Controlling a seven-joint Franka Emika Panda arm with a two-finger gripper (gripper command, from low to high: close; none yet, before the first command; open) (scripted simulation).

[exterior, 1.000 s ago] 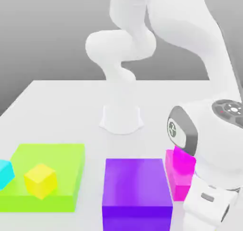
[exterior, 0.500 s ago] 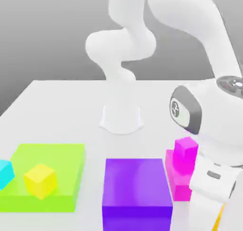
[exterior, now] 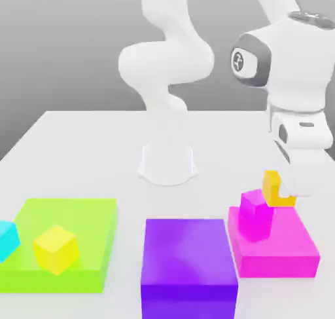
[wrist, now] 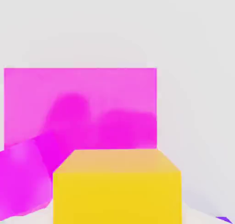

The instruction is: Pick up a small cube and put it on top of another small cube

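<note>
Exterior and hand views. The gripper [exterior: 286,194] hangs above the worktop [exterior: 85,154] with its fingers closed on the amber small cube [exterior: 277,188], which is lifted clear. The target, a small magenta cube [exterior: 254,213], rests on a flat magenta block [exterior: 288,245]. In the exterior view the held cube lies just beside the target, toward that view's right and slightly higher. The coming move therefore appears to be a short sideways shift over the target, then a descent.

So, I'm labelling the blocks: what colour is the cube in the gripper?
Amber cube, orange-yellow; clearest in the hand view.
</note>
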